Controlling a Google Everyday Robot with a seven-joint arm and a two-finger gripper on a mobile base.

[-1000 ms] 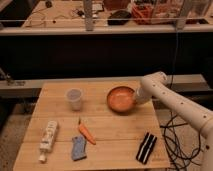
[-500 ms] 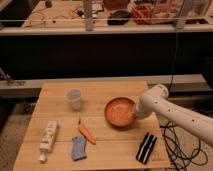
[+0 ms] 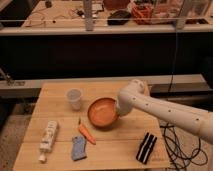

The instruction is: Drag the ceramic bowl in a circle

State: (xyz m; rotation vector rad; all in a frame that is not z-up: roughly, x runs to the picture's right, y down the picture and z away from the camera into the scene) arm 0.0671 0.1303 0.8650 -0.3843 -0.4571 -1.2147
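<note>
The ceramic bowl (image 3: 102, 113) stands on the wooden tabletop (image 3: 55, 97), a little to the right of the middle. It is round and shallow, orange on the outside and lighter on the inside. It seems to sit flat, with the open side up.

The white arm (image 3: 165, 111) comes in from the right side and bends down toward the bowl. The gripper (image 3: 119, 108) is at the right rim of the bowl and looks to be in contact with it (the end of the arm covers this place, so I cannot tell if the gripper is clenched on the rim or released).

To the left of the bowl, near but apart from it, stands a small translucent plastic cup (image 3: 74, 98), upright. Just in front of the bowl, at its left, lies a small carrot (image 3: 86, 133), close to the bowl's edge. Further left lies a white bottle (image 3: 48, 140) on its side, and beside the carrot there is a blue-grey object (image 3: 78, 148) that I cannot identify. A black object (image 3: 145, 148) with light stripes lies near the front right corner of the tabletop, well apart from the bowl.

Dark cables (image 3: 172, 142) hang on the floor at the right. Behind, a long bench (image 3: 60, 24) carries many small things.
</note>
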